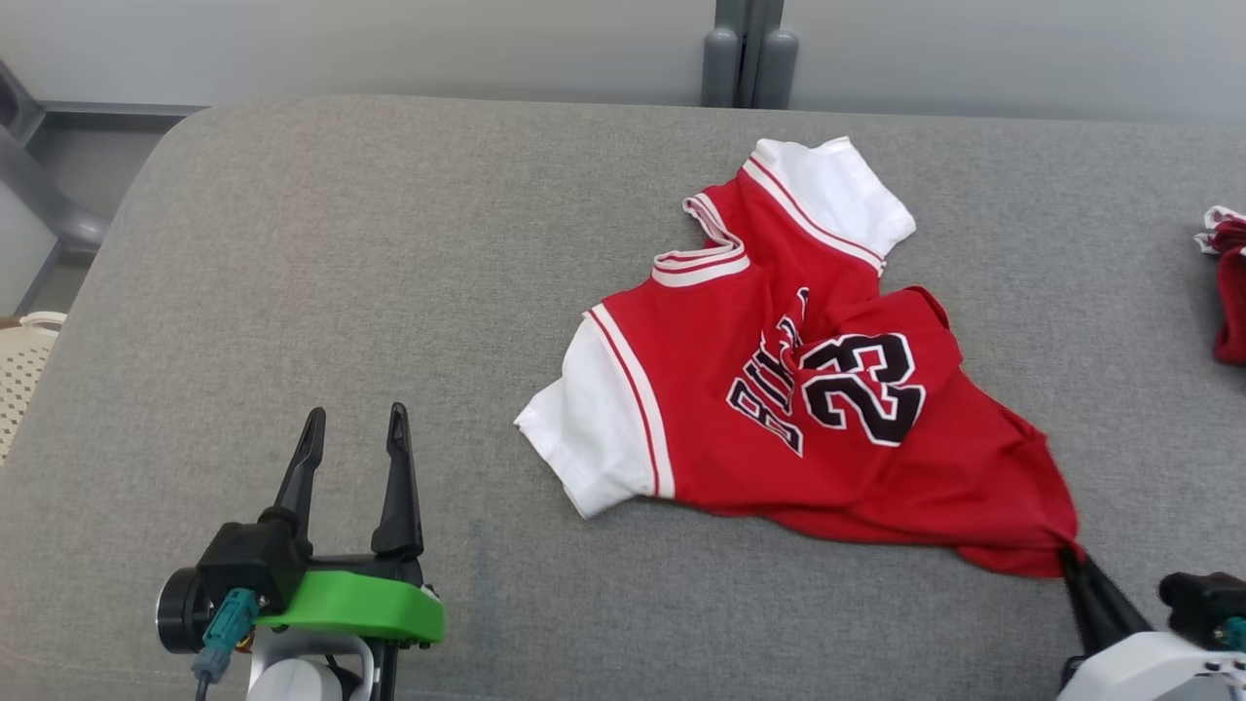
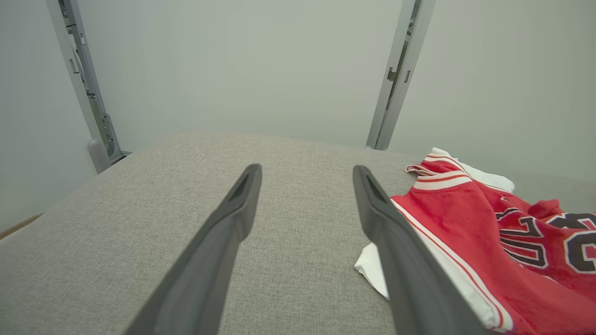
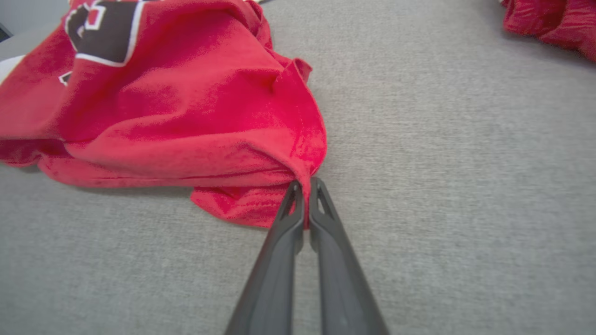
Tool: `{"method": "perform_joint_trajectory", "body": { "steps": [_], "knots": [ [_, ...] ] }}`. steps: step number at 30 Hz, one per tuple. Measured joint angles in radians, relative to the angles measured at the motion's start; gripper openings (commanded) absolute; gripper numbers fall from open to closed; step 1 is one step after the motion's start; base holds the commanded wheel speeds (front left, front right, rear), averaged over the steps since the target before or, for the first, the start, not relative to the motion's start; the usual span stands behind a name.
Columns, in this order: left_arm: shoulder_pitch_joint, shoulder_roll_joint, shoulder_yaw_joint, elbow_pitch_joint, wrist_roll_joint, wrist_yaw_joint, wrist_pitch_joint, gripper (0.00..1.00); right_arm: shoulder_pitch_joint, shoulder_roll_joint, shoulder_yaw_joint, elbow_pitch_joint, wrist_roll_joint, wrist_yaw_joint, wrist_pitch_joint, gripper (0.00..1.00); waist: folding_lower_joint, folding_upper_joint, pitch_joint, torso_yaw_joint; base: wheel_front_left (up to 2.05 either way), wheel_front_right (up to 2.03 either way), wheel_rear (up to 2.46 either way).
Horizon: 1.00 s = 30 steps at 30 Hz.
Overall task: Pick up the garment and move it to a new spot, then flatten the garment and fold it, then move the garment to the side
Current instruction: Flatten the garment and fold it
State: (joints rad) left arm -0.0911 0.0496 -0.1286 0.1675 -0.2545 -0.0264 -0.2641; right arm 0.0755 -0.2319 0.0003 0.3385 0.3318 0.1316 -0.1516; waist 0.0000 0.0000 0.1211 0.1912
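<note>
Garment (image 1: pixel 701 389), a red jersey, lies crumpled centre-right on the grey desk (image 1: pixel 341 243). Right tool (image 3: pixel 305 188) pressed together, pinching its near-right hem corner. Body trails far and left from there, a white sleeve farthest. Left tool (image 1: pixel 355 428) spread, empty, near left, apart from white sleeve (image 1: pixel 594 438). Right arm better placed to lift.

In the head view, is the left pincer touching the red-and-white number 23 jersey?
No: the left pincer stands open over the bare grey table top, apart from the red-and-white jersey.
</note>
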Motion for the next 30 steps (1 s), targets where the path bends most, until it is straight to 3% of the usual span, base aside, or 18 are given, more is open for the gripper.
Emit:
{"method": "perform_joint_trajectory", "body": {
  "steps": [4,7,8,9,10,22,30],
  "knots": [
    [0.002,0.000,0.001,0.002,0.000,-0.004,0.000,1.00,0.000,-0.054,-0.080,0.001,-0.009,0.000,0.002,0.00,0.0000,0.0000,-0.010,-0.019,0.00,0.00,0.00],
    [0.005,0.000,0.003,0.004,0.002,-0.007,0.000,1.00,0.002,-0.075,-0.082,-0.002,-0.007,0.000,0.014,0.00,0.0000,0.0000,-0.017,-0.031,0.00,0.00,0.00],
    [0.006,0.000,0.004,0.004,0.004,-0.008,0.000,1.00,0.002,-0.076,-0.073,-0.007,-0.001,0.000,0.015,0.44,0.0000,0.0000,-0.019,-0.035,0.00,0.00,0.00],
    [0.008,0.000,0.005,0.005,0.005,-0.009,0.000,1.00,0.002,-0.078,-0.065,-0.013,0.005,0.000,0.015,0.94,0.0000,0.0000,-0.020,-0.040,0.00,0.00,0.00],
    [0.009,0.000,0.005,0.006,0.006,-0.009,0.000,1.00,0.002,-0.078,-0.060,-0.017,0.011,0.000,0.013,1.00,0.0000,0.0000,-0.022,-0.043,0.00,0.00,0.00],
    [0.024,0.000,0.038,0.007,0.023,-0.018,0.000,1.00,-0.029,-0.061,-0.052,-0.158,0.009,0.000,-0.053,1.00,0.0000,0.0000,-0.045,-0.089,0.00,0.00,0.00],
    [0.040,0.001,0.065,0.007,0.033,-0.028,0.000,1.00,-0.042,-0.008,-0.061,-0.253,-0.033,0.000,-0.077,1.00,0.0000,0.0000,-0.066,-0.118,0.00,0.00,0.00]
  ]
}}
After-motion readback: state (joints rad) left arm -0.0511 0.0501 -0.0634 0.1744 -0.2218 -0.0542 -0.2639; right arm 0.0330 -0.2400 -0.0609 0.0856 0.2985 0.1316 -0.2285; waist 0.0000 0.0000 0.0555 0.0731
